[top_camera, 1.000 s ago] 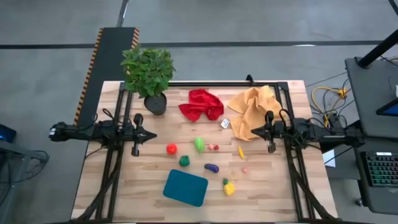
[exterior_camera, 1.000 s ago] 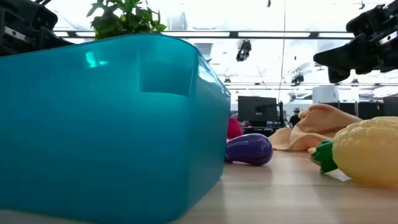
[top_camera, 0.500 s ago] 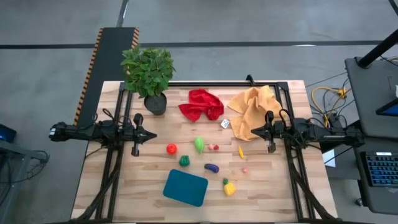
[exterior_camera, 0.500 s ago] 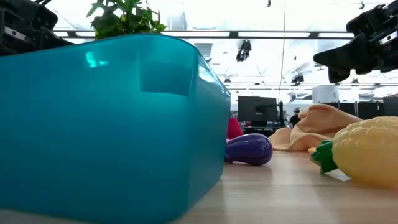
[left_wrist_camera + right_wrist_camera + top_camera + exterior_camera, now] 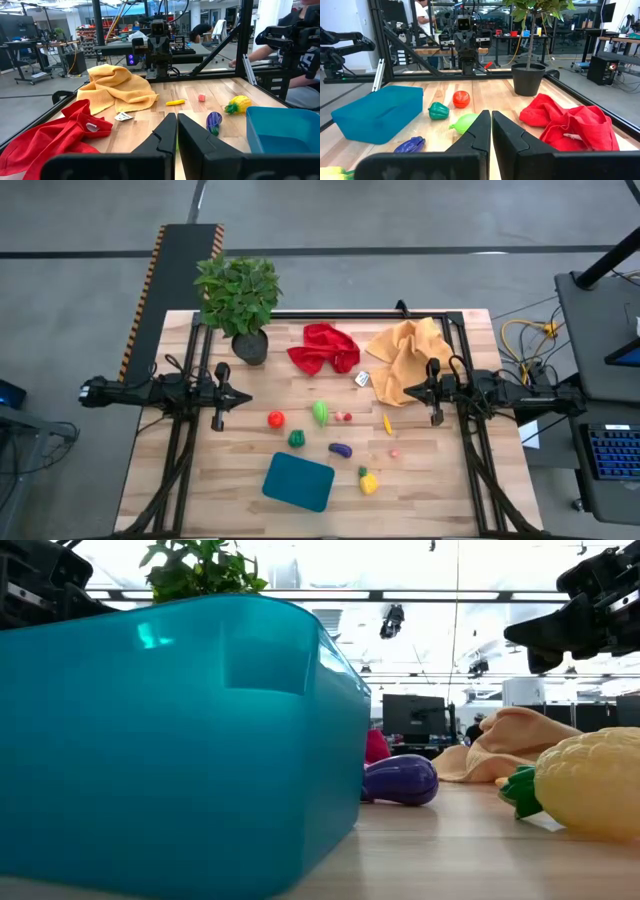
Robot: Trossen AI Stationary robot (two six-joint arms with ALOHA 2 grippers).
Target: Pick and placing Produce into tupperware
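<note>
At the table's [image 5: 200, 500] near edge the teal tupperware [image 5: 298, 481] sits empty, a yellow piece [image 5: 369, 482] just beside it. Farther in, the purple [image 5: 341, 449], dark green [image 5: 297, 438], red [image 5: 275, 419] and light green [image 5: 320, 412] produce lie scattered. The left pincer [image 5: 218, 418] and right pincer [image 5: 434, 415] hang closed, empty, at either side.

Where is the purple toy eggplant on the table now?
In the high view the eggplant lies on the bare wood near the table's middle, just beyond the teal container, toward the right arm's side, with the yellow toy nearby.
</note>
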